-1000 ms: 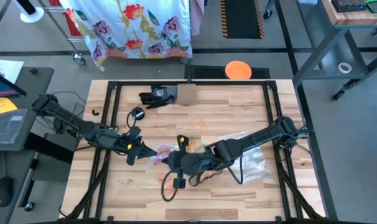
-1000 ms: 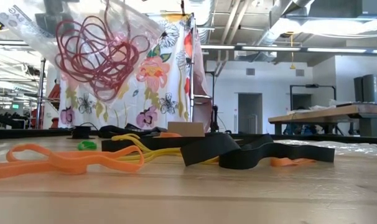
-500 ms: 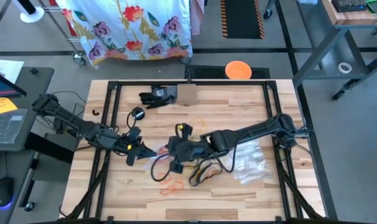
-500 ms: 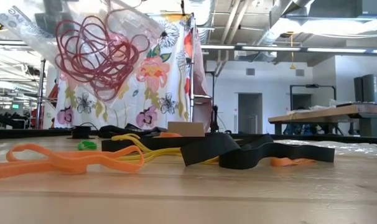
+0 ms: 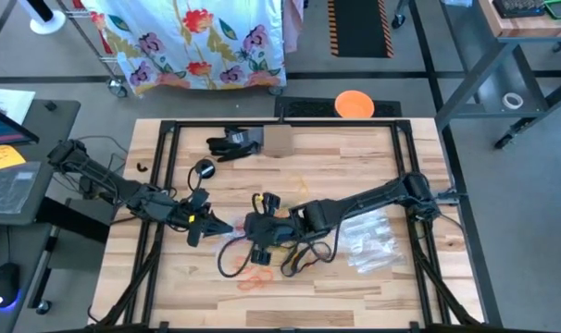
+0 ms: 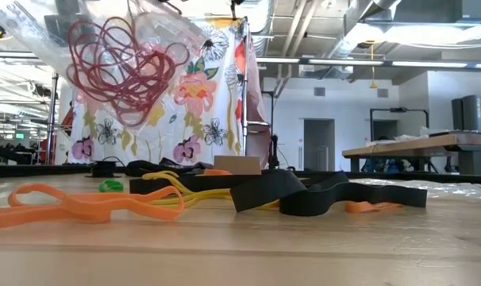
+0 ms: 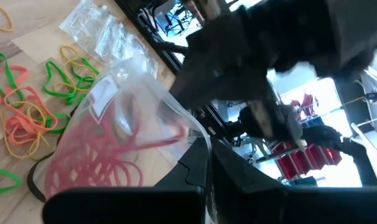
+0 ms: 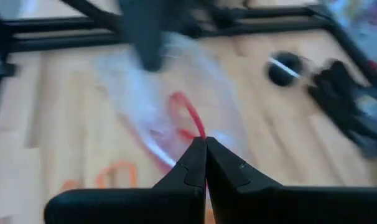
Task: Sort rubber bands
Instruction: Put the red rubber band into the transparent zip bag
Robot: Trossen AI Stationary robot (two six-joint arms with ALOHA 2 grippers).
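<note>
A clear plastic bag (image 7: 107,134) holding a tangle of red rubber bands (image 7: 95,165) hangs above the table's middle; it also shows in the low view (image 6: 121,59) and the high view (image 5: 232,233). My left gripper (image 5: 209,223) is shut on the bag. My right gripper (image 5: 255,228) is right beside the bag's mouth, shut on a red rubber band (image 8: 187,115). Loose orange (image 6: 82,202), yellow (image 6: 194,194), green (image 7: 64,81) and black (image 6: 304,195) bands lie flat on the wood. My left gripper pinches the bag's open rim (image 7: 193,134) between its two fingers, coming about level from the table's left. The bag is lifted clear of the table and sags below the hold with the red bands inside. My right gripper pinches one red band (image 8: 195,127) at its fingertips, coming from the table's right. The band runs from the fingertips toward the bag's mouth (image 8: 170,93), clear of the table.
Several clear zip bags (image 5: 368,242) lie at the right under my right arm. A cardboard box (image 5: 278,141), a black bundle (image 5: 232,142) and a small black round thing (image 5: 204,168) sit near the far edge. Black cables (image 5: 227,264) loop below my right wrist.
My right gripper has gone down and a little toward the far edge, up to the mouth of the held bag. The bag has swung slightly in my left gripper's hold.
</note>
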